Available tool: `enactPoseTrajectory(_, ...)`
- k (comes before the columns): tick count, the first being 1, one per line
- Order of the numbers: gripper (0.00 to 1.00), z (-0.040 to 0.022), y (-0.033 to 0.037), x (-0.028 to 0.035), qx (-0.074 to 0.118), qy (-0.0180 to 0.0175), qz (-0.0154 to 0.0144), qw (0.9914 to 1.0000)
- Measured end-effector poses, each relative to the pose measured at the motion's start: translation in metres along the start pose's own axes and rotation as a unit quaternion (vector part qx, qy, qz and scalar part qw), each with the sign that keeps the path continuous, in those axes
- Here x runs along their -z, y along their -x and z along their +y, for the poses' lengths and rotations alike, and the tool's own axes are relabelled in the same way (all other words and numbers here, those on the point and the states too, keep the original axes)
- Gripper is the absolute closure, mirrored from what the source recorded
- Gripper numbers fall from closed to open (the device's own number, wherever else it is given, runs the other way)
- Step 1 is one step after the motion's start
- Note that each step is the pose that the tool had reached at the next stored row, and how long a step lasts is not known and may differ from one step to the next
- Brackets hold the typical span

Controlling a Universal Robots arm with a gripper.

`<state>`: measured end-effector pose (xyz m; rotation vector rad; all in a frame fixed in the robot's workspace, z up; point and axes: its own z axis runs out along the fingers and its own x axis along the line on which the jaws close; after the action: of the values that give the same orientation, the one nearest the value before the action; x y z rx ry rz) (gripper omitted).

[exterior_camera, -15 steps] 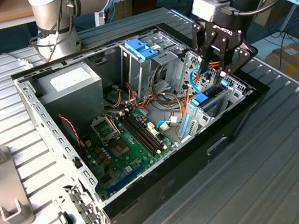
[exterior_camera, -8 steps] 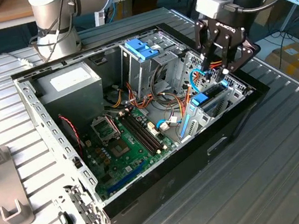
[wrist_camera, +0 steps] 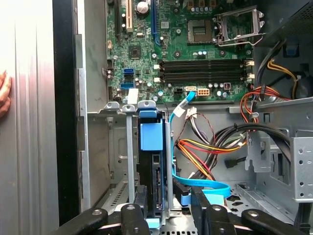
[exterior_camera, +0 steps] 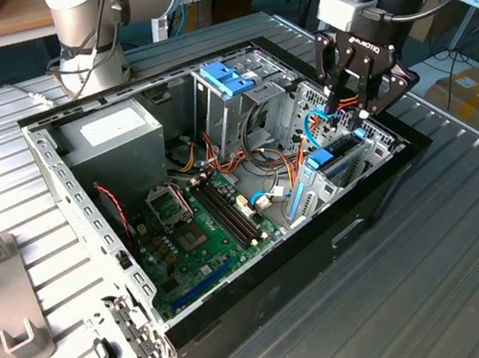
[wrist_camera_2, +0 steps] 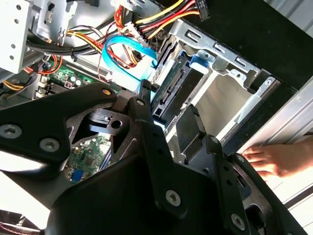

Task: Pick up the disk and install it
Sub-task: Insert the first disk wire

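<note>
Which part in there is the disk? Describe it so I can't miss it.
Find the open computer case, then its end on the exterior view's right, under the gripper. The disk stands on edge in the metal bay there. Unlike the thin blue cable beside it, it is a dark slab carrying a blue plastic tab.

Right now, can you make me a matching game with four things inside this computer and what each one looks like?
Things:
1 disk
2 power supply
3 motherboard
4 data cable

Looks:
A green and flat
B grey box, white sticker
C light blue, looped
D standing on edge in the metal bay, blue rail

Pairs: 1-D, 2-B, 3-A, 4-C
</note>
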<state>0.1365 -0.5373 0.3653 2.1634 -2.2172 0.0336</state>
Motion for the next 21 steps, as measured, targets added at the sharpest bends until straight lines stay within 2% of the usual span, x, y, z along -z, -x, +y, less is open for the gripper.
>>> enactPoseTrajectory(4,0.51,-0.0003,0.0006,-0.0064,0.000,0.0000,0.0004,1.00000)
enactPoseTrajectory(9,0.51,-0.0003,0.0007,-0.0066,0.000,0.0000,0.0004,1.00000)
enactPoseTrajectory(10,0.53,-0.0003,0.0008,-0.0066,0.000,0.0000,0.0004,1.00000)
enactPoseTrajectory(11,0.66,-0.0003,0.0009,-0.0067,0.000,0.0000,0.0004,1.00000)
enactPoseTrajectory(14,0.84,-0.0003,0.0010,-0.0068,0.000,0.0000,0.0004,1.00000)
enactPoseTrajectory(20,0.84,-0.0003,0.0012,-0.0070,0.000,0.0000,0.0004,1.00000)
enactPoseTrajectory(21,0.84,0.0006,0.0012,-0.0070,0.005,-0.0011,0.0004,0.99998)
